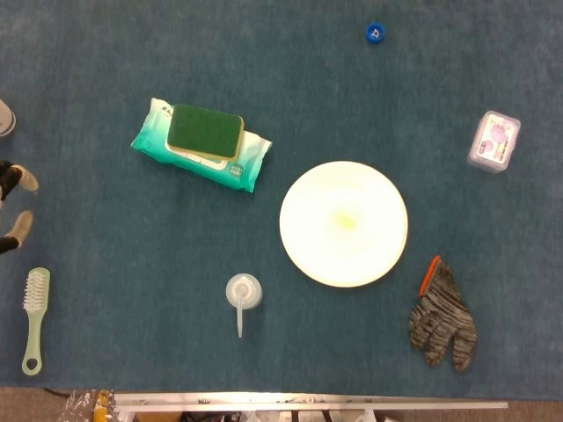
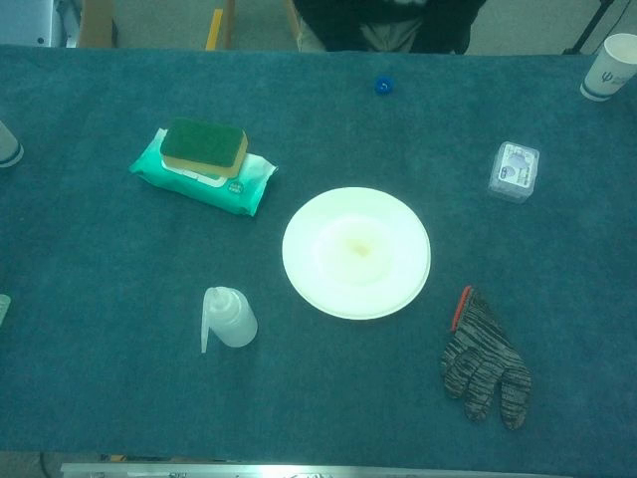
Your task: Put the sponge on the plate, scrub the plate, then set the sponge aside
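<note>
Head view: a blue cloth-covered table [image 1: 106, 70] seen from above, with the task's things spread across it.
Sponge: the green-topped sponge [image 1: 205, 132] with a yellow underside lies flat on a teal pack of wipes [image 1: 248, 163], left of the table's middle; in the chest view the sponge [image 2: 204, 146] sits the same way on the pack of wipes [image 2: 249, 184].
Plate: the white plate [image 1: 344, 222] lies near the middle, well apart from the sponge, with a faint yellowish smear at its centre; nothing rests on it. The chest view shows the plate [image 2: 356, 253] likewise bare.
Left hand: only the fingertips [image 1: 16, 207] show at the left edge of the head view, spread apart over the cloth and holding nothing, well apart from the sponge.
Right hand: neither view shows it.
Squeeze bottle: a clear squeeze bottle [image 1: 243, 294] lies below and left of the plate, its nozzle pointing toward the near edge.
Glove: a grey striped glove [image 1: 442, 319] lies below and right of the plate.
Brush: a pale green brush [image 1: 34, 316] lies at the near left.
Small box: a clear box [image 1: 494, 141] lies at the right.
Cap: a blue bottle cap [image 1: 376, 33] lies at the far side.
Paper cup: a paper cup [image 2: 608, 68] stands at the far right corner in the chest view.
</note>
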You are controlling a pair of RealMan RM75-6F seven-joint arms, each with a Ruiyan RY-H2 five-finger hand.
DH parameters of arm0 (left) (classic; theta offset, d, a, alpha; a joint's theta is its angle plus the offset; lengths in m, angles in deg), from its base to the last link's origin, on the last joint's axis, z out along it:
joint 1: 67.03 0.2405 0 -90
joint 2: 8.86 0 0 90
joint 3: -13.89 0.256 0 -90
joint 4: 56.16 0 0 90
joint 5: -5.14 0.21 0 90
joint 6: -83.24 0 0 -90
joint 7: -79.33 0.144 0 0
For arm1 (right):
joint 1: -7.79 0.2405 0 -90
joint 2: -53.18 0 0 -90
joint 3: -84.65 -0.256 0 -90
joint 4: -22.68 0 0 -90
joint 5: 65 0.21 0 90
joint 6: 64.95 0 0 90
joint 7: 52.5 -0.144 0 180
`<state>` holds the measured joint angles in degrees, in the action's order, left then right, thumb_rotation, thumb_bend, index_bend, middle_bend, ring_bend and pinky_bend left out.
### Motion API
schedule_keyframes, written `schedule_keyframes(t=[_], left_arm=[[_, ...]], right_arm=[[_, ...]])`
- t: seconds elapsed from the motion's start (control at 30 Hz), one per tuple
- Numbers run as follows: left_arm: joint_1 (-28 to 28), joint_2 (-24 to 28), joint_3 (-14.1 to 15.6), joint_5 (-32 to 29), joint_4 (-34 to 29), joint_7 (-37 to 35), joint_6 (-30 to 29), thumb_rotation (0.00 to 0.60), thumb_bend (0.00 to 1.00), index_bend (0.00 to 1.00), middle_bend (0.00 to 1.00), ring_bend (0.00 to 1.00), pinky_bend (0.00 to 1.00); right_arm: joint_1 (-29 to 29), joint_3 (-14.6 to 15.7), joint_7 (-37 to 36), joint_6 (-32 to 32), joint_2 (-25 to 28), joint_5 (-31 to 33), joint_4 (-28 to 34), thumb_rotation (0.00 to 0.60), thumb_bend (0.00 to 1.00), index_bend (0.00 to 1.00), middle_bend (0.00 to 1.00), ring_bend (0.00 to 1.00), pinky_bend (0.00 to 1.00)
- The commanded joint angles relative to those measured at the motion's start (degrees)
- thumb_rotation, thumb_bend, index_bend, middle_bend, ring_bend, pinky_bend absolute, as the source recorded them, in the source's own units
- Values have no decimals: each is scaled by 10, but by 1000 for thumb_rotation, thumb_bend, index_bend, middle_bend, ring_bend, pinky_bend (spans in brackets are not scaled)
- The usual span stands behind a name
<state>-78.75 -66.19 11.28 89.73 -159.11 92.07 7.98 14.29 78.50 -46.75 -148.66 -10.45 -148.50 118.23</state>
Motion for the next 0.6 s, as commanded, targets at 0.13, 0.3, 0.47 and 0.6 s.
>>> schedule_keyframes(t=[0.13, 0.3, 0.47, 0.6], left_arm=[[-54, 3, -15, 3, -2, -19, 65, 600, 322, 407, 390, 277, 296], [-102, -15, -29, -2, 11, -23, 120, 600, 322, 406, 387, 277, 296], [-141, -45, -41, -14, 30, -27, 160, 600, 322, 401, 373, 277, 296], [-176, -74, -51, -38, 48, -11, 199, 600, 322, 372, 349, 272, 296]], right_arm=[[13, -12, 2, 7, 6, 3, 13, 600, 327, 539, 432, 355, 498], [21, -18, 6, 12, 10, 5, 20, 600, 327, 538, 432, 355, 498], [21, -16, 7, 8, 10, 1, 25, 600, 327, 538, 432, 355, 498], [21, -15, 7, 10, 3, 6, 19, 600, 327, 538, 432, 355, 498]])
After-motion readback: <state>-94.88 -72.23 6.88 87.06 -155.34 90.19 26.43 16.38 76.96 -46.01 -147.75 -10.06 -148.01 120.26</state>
